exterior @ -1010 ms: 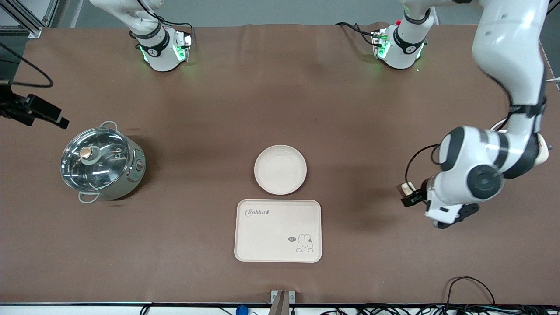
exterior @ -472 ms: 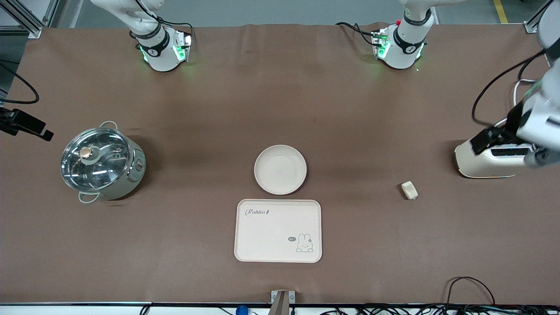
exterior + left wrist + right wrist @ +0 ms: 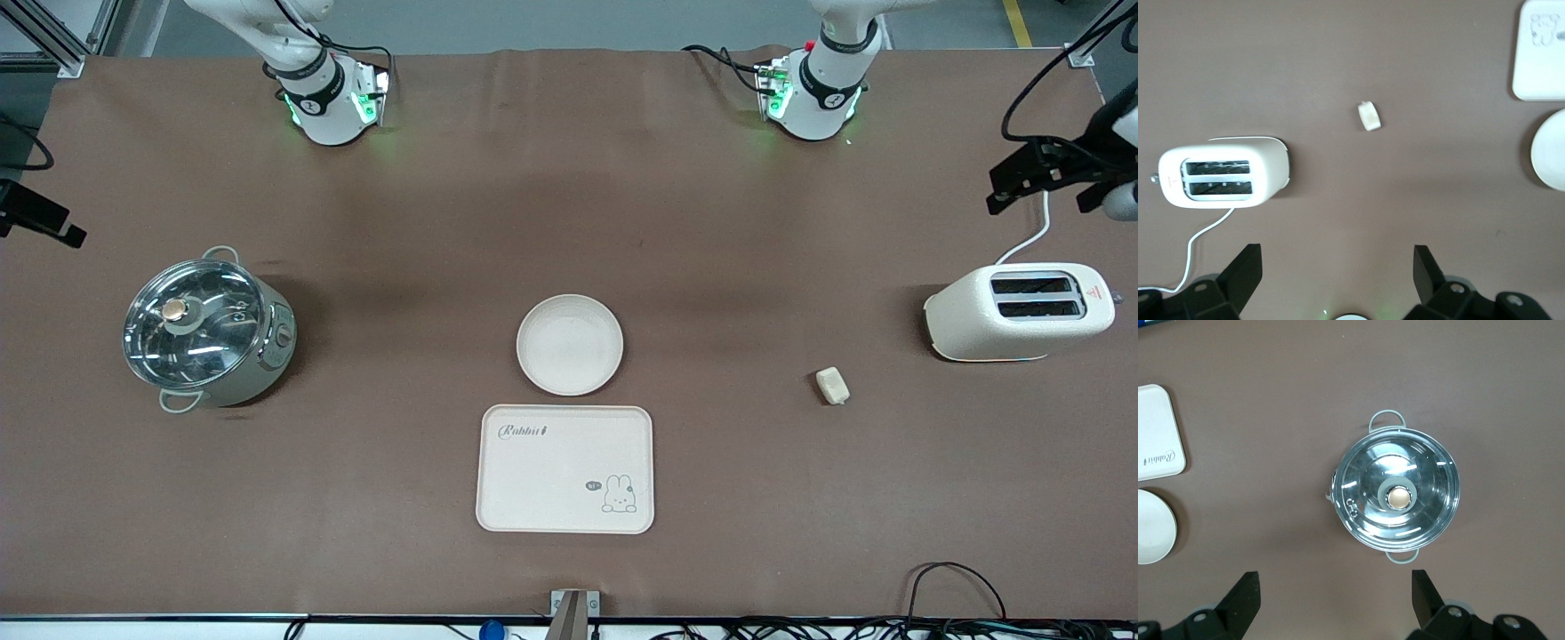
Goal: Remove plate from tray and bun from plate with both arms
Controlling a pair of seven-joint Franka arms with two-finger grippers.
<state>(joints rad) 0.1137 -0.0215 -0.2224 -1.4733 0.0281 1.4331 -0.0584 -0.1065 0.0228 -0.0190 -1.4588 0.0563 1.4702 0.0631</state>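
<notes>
The round cream plate (image 3: 570, 345) lies on the brown table, just beyond the farther edge of the rabbit tray (image 3: 565, 468). The small pale bun (image 3: 832, 386) lies on the table between the plate and the toaster, nearer the toaster. My left gripper (image 3: 1040, 182) is open and empty, high over the left arm's end of the table. Its wrist view shows its open gripper (image 3: 1336, 280), the bun (image 3: 1369, 115) and the plate's edge (image 3: 1550, 152). My right gripper (image 3: 44, 222) is open and empty, high over the right arm's end. Its wrist view shows its open gripper (image 3: 1335, 600) and the plate (image 3: 1153, 525).
A white toaster (image 3: 1018, 311) with a cord stands at the left arm's end, also in the left wrist view (image 3: 1221, 177). A steel pot with a glass lid (image 3: 206, 331) stands at the right arm's end, also in the right wrist view (image 3: 1398, 495).
My left arm has risen from beside the bun and swung out to the table's end, uncovering the toaster. The bun stays on the table. My right gripper has drifted outward.
</notes>
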